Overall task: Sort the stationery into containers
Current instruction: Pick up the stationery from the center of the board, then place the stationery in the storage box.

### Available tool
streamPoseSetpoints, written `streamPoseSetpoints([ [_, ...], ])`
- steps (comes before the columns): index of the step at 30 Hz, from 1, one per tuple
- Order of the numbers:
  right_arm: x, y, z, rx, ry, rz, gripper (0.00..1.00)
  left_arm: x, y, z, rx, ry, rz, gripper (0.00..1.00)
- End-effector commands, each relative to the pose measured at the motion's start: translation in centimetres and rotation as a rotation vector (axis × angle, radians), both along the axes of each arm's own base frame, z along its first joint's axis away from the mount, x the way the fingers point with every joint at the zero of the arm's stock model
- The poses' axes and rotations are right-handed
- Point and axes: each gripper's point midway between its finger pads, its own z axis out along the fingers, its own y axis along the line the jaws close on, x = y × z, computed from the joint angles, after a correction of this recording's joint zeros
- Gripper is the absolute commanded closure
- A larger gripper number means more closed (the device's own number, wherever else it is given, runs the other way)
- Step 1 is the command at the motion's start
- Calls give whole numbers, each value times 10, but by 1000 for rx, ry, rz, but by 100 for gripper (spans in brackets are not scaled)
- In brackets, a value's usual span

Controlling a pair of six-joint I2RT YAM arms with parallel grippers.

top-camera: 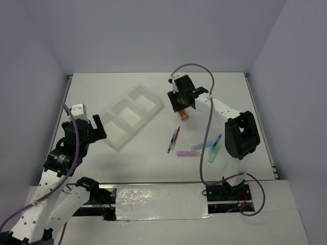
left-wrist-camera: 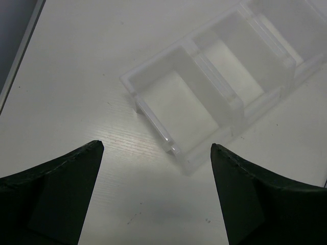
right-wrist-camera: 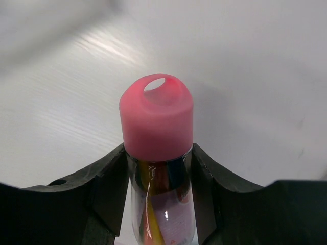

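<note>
My right gripper [top-camera: 183,108] is shut on the pink-capped cylinder [right-wrist-camera: 157,153], holding it above the table just right of the translucent three-compartment tray [top-camera: 132,116]; its orange body shows below the gripper in the top view [top-camera: 183,115]. My left gripper [top-camera: 98,127] is open and empty, hovering near the tray's near-left end [left-wrist-camera: 168,102]. A red and blue pen [top-camera: 173,140], a purple bar [top-camera: 186,153], a blue bar [top-camera: 202,146], a green bar [top-camera: 213,155] and another blue pen [top-camera: 217,141] lie on the table mid-right. The tray's compartments look empty.
The right arm's dark elbow [top-camera: 241,133] stands over the table beside the loose items. A raised rail [top-camera: 261,122] runs along the table's right edge. Grey walls enclose the back and sides.
</note>
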Motion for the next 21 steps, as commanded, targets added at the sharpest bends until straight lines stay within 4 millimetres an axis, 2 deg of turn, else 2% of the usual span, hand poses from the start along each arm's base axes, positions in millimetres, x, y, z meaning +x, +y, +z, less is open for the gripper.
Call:
streamPoseSetpoints([
  [1, 29, 86, 93, 171, -230, 298, 77, 6, -1, 16, -5, -53, -10, 1],
  [2, 37, 109, 118, 235, -271, 369, 76, 6, -1, 17, -5, -56, -9, 1],
  [3, 43, 124, 102, 227, -247, 409, 76, 6, -1, 17, -5, -55, -7, 1],
  [5, 59, 141, 107, 250, -278, 421, 76, 5, 0, 18, -5, -59, -1, 1],
  [6, 71, 150, 119, 282, -316, 407, 76, 5, 0, 17, -5, -60, -2, 1],
  [8, 89, 166, 108, 319, -345, 404, 75, 5, 0, 18, -4, -62, -6, 1],
  [11, 101, 190, 112, 391, -396, 433, 73, 5, -1, 18, -5, -60, -9, 1],
  [15, 113, 209, 112, 431, -433, 446, 70, 6, -5, 17, -14, -63, -36, 1],
  [21, 122, 219, 102, 444, -417, 449, 66, 6, -9, 17, -20, -66, -60, 1],
])
